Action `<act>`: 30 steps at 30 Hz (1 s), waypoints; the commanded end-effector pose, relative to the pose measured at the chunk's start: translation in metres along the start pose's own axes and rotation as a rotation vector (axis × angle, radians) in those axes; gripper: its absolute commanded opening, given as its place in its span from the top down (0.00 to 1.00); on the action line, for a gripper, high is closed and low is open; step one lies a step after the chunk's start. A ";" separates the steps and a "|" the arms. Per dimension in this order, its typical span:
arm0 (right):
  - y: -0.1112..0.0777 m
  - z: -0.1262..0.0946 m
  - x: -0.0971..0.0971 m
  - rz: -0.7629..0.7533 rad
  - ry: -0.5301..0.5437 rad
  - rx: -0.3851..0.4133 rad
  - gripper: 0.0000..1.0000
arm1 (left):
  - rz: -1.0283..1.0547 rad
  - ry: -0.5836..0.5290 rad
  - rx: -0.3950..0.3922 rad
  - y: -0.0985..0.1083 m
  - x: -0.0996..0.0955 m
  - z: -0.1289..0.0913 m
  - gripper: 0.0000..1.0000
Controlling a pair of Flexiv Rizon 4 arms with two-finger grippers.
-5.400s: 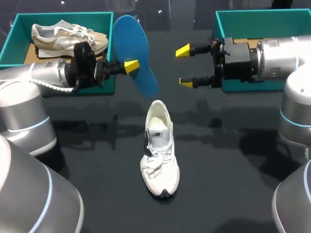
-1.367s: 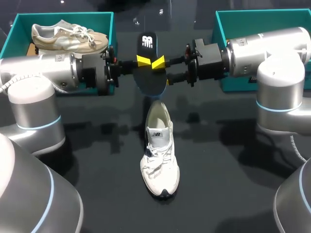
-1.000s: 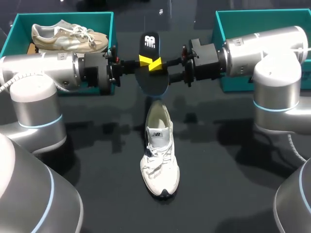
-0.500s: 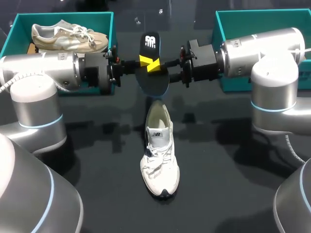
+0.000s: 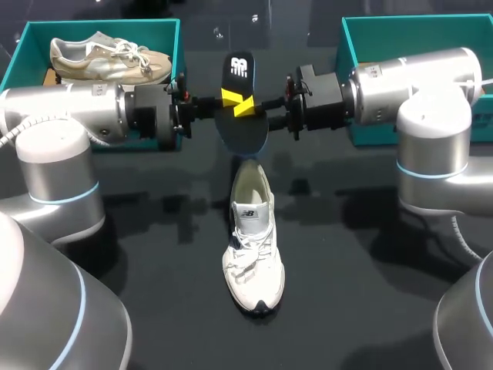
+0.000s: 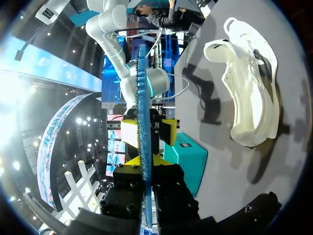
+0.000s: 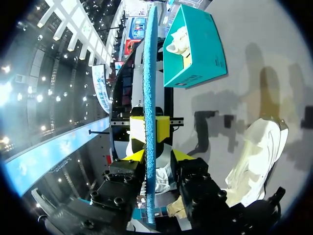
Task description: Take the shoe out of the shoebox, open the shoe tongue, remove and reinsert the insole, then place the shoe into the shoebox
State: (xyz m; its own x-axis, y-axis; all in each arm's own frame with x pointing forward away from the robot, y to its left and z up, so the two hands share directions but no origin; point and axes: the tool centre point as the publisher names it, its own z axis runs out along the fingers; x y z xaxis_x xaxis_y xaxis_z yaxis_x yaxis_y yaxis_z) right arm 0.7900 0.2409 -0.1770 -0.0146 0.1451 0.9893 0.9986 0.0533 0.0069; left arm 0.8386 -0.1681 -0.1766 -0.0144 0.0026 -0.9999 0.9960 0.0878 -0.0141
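The insole (image 5: 239, 69) hangs upright in the air above the table's far middle, black printed face toward the head view. My left gripper (image 5: 229, 98) is shut on its edge from the left, both yellow tips pressed on it (image 6: 145, 159). My right gripper (image 5: 248, 105) comes in from the right and straddles the insole (image 7: 149, 73). It stands open (image 7: 152, 155), one finger against the blue foam and the other a little off it. The white shoe (image 5: 253, 247) lies on the table below, heel toward the insole, mouth wide open.
A teal shoebox (image 5: 15, 62) at the far left holds a beige shoe (image 5: 108, 58). A second teal shoebox (image 5: 362, 31) stands at the far right, partly behind my right arm. Bare dark table surrounds the white shoe.
My right gripper has edged in from the right and narrowed its fingers around the insole. Earlier, the left arm brought the insole to the middle and turned it. The shoe has not moved.
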 end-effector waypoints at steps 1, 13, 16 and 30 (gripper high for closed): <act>0.000 0.002 -0.001 0.001 -0.002 -0.003 0.72 | 0.002 0.002 0.004 0.000 0.001 0.000 1.00; -0.001 -0.001 -0.003 -0.009 0.004 -0.007 1.00 | 0.004 0.016 0.001 -0.002 0.005 -0.002 1.00; -0.002 -0.002 -0.004 -0.014 0.006 -0.011 1.00 | -0.004 0.025 0.000 -0.003 0.005 -0.006 0.10; -0.010 -0.019 -0.010 -0.059 0.025 -0.045 1.00 | -0.004 0.134 -0.023 -0.008 0.015 -0.058 0.00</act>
State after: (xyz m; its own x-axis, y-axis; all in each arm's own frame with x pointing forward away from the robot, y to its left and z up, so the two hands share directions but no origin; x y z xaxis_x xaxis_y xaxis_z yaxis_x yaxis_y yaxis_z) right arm 0.7867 0.2247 -0.1835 -0.0703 0.1225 0.9900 0.9974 0.0243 0.0678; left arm 0.8334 -0.1254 -0.1944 -0.0337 0.1225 -0.9919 0.9938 0.1093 -0.0202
